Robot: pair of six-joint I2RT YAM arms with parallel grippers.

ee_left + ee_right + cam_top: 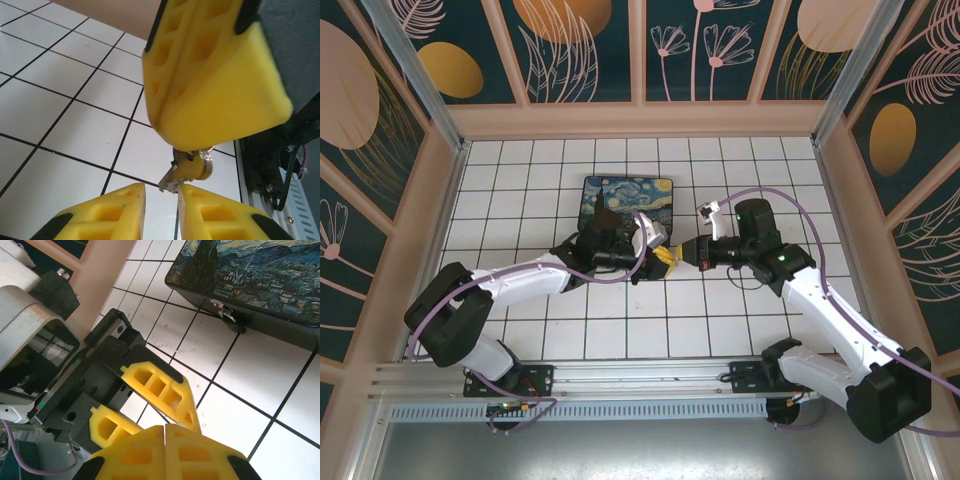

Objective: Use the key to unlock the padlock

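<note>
My two grippers meet tip to tip above the tiles in front of the box. My right gripper is shut on the key. In the left wrist view its yellow fingers pinch the key's head, and the toothed blade and a brass-coloured part hang below them. My left gripper is open by a narrow gap, and the blade's tip sits just above that gap, by the right-hand finger. The padlock, a small silvery loop on a dark piece, seems to hang at the box's front edge.
The black box with the swirly blue-and-yellow painted lid lies flat at the middle back, just behind the left arm's wrist. White tiled floor spreads around it, enclosed by walls on three sides. A metal rail runs along the near edge.
</note>
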